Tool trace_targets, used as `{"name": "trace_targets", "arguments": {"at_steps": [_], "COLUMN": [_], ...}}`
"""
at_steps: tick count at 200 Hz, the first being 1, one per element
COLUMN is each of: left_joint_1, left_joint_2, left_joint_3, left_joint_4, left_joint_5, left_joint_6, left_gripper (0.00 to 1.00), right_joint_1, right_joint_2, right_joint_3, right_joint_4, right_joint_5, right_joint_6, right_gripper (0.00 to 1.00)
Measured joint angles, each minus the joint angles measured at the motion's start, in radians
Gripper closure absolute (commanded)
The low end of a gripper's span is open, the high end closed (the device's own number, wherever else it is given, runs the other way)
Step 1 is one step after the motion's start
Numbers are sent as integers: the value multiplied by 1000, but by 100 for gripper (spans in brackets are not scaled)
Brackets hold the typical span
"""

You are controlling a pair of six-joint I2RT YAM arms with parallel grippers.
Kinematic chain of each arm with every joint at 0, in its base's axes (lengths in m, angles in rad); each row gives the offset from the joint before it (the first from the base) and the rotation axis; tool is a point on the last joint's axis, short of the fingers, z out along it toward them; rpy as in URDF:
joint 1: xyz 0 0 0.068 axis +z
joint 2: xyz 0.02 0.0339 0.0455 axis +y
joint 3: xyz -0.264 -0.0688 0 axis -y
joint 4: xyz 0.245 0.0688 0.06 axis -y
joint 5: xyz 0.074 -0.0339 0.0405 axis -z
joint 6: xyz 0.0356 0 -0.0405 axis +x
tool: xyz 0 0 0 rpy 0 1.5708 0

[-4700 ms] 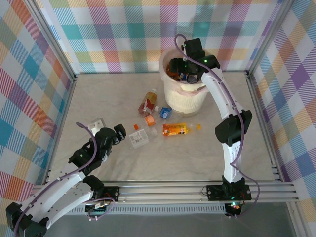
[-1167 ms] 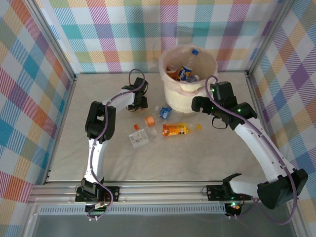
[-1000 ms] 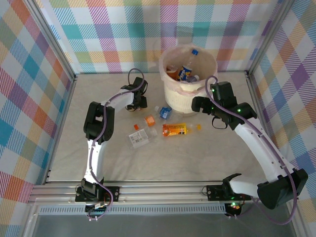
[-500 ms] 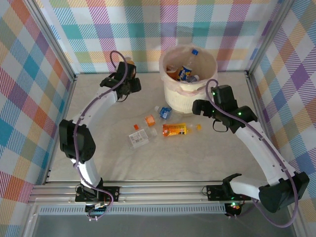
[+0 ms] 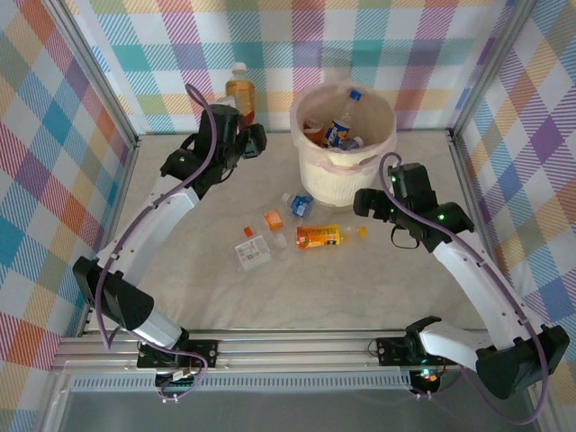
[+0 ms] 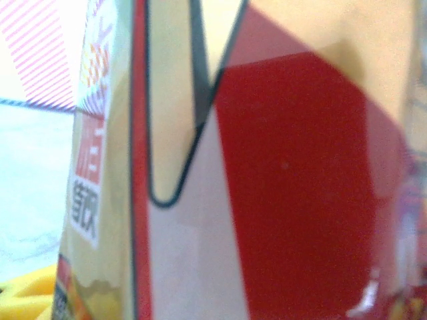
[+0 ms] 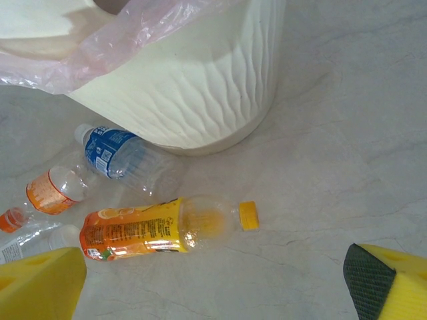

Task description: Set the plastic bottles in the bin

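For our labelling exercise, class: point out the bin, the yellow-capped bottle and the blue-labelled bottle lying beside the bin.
bin (image 7: 200, 87): right wrist view, on its ribbed cream wall.
yellow-capped bottle (image 7: 133, 233): right wrist view, on its orange label.
blue-labelled bottle (image 7: 107, 150): right wrist view, on its blue label.
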Motion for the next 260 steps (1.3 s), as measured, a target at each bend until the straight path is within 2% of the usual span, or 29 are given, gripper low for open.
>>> {"name": "trace_targets", "arguments": {"at_steps": [29, 55, 90, 139, 185, 260], "left_joint_1": [-37, -79, -122, -134, -137, -139], "left_joint_2": [18, 107, 317, 608, 686, 719], "left_joint_3": [99, 242, 467, 757, 787, 828], "left_joint_4": [34, 67, 83, 2, -46, -44], "left_joint_5": [23, 45, 76, 135, 153, 148], "left_joint_6": [11, 32, 75, 123, 143, 166], "left_gripper": [50, 52, 52, 51, 50, 44], "right_joint_1": [0, 0, 0, 0, 0, 0], "right_joint_2": [-18, -23, -28, -56, -64, -77], "right_joint_3": [-33, -53, -72, -94, -114, -132], "right_joint_4": [4, 5, 6, 7, 8, 13], "right_joint_5": [0, 0, 0, -5, -8, -7], "right_joint_6": [6, 18, 26, 29, 34, 49], "right_gripper": [0, 0, 0, 0, 0, 0]}}
